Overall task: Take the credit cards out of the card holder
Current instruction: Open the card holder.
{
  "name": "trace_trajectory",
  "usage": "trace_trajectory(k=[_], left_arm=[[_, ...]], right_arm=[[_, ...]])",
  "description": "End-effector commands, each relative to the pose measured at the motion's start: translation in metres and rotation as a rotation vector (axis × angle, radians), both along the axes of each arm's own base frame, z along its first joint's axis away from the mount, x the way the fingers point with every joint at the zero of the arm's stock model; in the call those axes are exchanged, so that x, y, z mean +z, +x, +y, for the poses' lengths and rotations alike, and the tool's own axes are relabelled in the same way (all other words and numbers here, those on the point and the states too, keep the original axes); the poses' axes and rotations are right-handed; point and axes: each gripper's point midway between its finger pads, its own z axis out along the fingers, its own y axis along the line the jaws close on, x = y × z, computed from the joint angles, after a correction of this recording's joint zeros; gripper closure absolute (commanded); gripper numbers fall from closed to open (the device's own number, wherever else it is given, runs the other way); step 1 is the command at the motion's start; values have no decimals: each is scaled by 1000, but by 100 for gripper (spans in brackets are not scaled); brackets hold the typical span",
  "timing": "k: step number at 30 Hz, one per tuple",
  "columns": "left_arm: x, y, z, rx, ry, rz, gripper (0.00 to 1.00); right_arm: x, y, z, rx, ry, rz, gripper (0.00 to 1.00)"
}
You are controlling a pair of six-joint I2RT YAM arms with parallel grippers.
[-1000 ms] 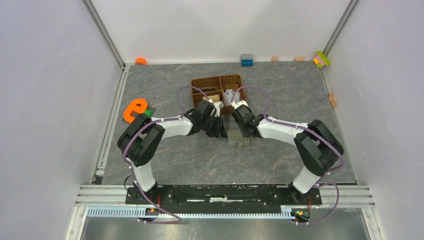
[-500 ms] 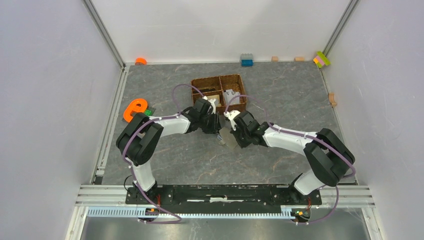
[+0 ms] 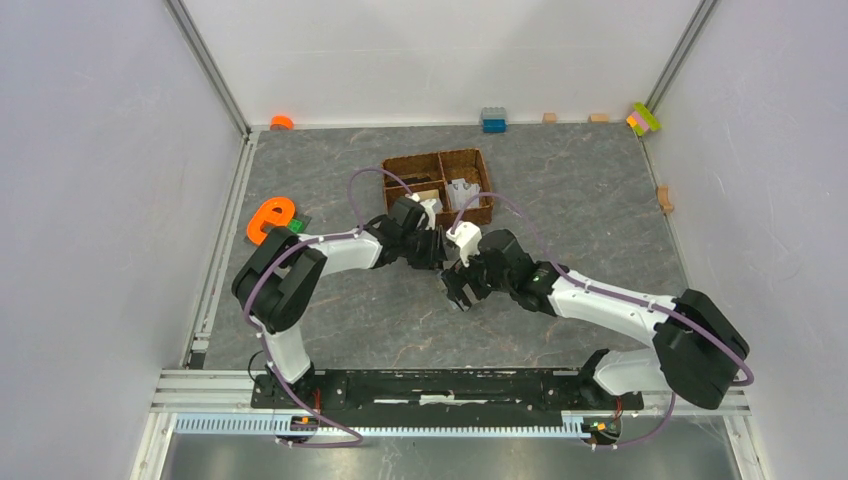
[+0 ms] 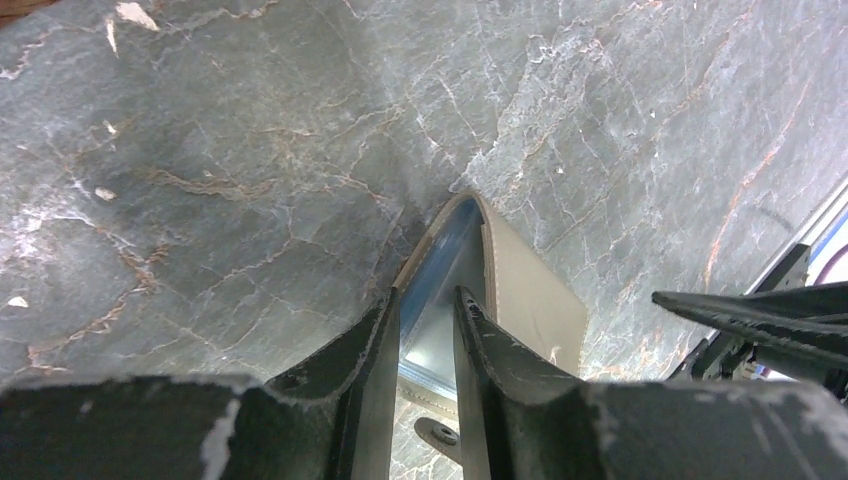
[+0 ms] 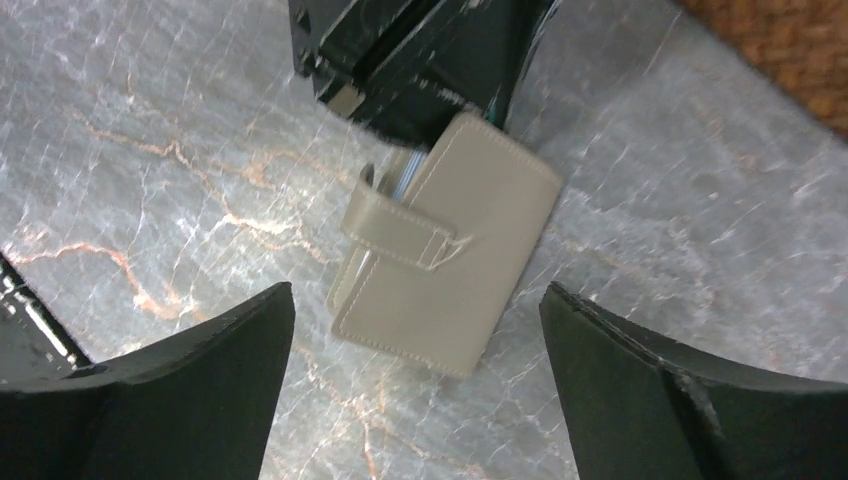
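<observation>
Pinching the card holder (image 4: 530,290) by one flap with the left gripper (image 4: 427,295), fingers (image 4: 372,370) drawn close on the silvery-blue inside face. Holding it down near the grey table (image 4: 200,150), curved fold pointing away from the wrist. Over to the right gripper (image 5: 415,290): spread wide, grasping nothing, one finger either side of the holder and apart from it.

On to room for moving. Broad grey table behind the right arm and toward the near rail (image 3: 450,385); tighter behind the left gripper, with the woven basket (image 3: 410,160) just there. Walls on three sides.

From the right wrist: the closed tan-grey outer face, a strap tab (image 5: 400,232) across one edge, stitching round the border. From the left wrist: only the open fold and the lining, plus the tip of the right gripper at the far right. Also from the right wrist, a bluish sliver in the gap between the flaps, card or lining, too thin to tell. From above: barely any holder, tucked under the two meeting wrists.

Counting up. Two arms, two grippers, one holder, one basket. Along the back edge: one small orange piece (image 3: 282,122), one blue block (image 3: 493,120), two tan blocks (image 3: 549,117), one multicoloured block (image 3: 643,118). By the right wall, one more tan block (image 3: 662,197). At the left edge, one orange letter-shaped piece (image 3: 270,220).
</observation>
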Motion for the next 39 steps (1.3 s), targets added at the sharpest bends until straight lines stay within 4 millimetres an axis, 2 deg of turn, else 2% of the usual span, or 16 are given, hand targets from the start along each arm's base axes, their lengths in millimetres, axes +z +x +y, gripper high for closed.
trace_trajectory(k=[1, 5, 11, 13, 14, 16, 19, 23, 28, 33, 35, 39], left_arm=[[30, -1, -10, -28, -66, -58, 67], [28, -2, -10, -29, -65, -52, 66], [29, -2, -10, -31, -66, -54, 66], [30, -3, -10, -32, -68, -54, 66], [30, -3, -10, -32, -67, -57, 66], [31, -3, -10, -32, -69, -58, 66], [33, -3, -11, -32, -71, -60, 66], [35, -2, -10, -28, -70, -66, 65], [42, -2, -7, -21, -75, -88, 65], [60, -4, -2, -10, -94, -139, 60], [68, -5, 0, -6, -110, -166, 55], [89, -7, 2, 2, -172, -230, 44]], right_arm=[[17, 16, 7, -41, 42, -120, 2], [10, 21, 8, -73, -25, -142, 2], [-7, 28, -3, -154, -216, -174, 2], [-10, 30, -3, -162, -241, -172, 7], [-11, 30, -3, -166, -246, -172, 12], [-9, 29, -3, -169, -240, -175, 30], [-4, 28, -1, -164, -212, -183, 64], [3, 25, 5, -153, -154, -180, 100], [17, 29, -4, -224, -102, -207, 100], [26, 34, -21, -285, 6, -178, 100], [35, 39, -25, -305, 95, -170, 100], [40, 41, -35, -315, 232, -117, 100]])
